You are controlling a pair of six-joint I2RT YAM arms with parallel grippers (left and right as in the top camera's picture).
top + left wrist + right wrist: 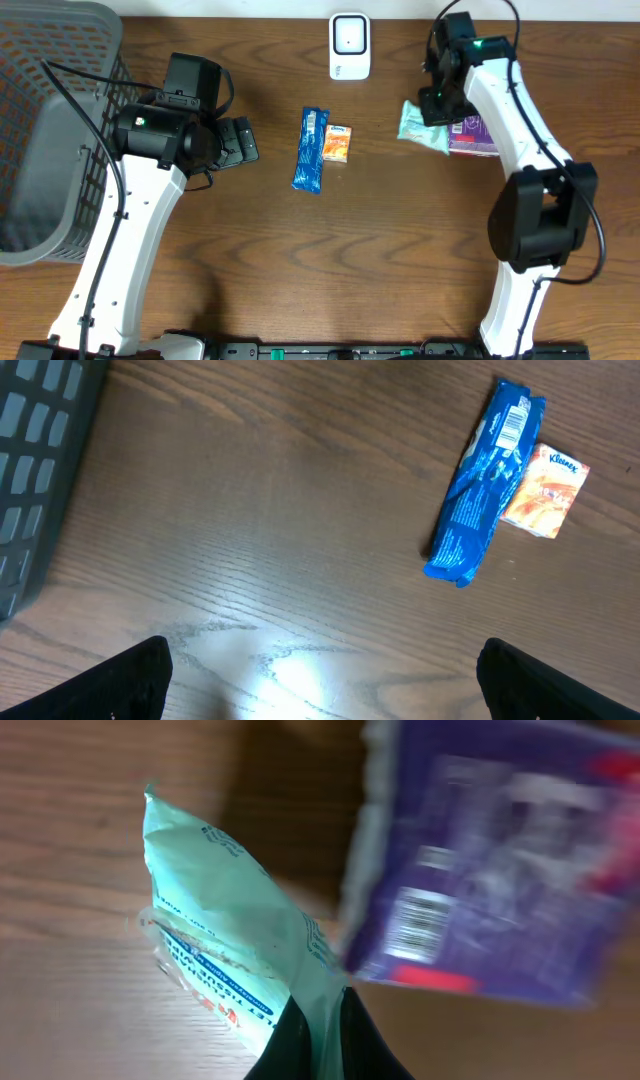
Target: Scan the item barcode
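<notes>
Pinching the mint-green packet (230, 920), the right claw (320, 1025) is closed tight; the left claw (320, 685) gapes empty

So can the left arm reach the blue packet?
Probably yes. The left gripper is open, and only bare table lies between it and the blue packet. The orange tissue pack sits on its far side.

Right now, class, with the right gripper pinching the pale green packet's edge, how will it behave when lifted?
The green packet looks like thin, creased film, so it will probably sag, not stay flat. Held at its edge by the right gripper, it may swing or slip.
</notes>
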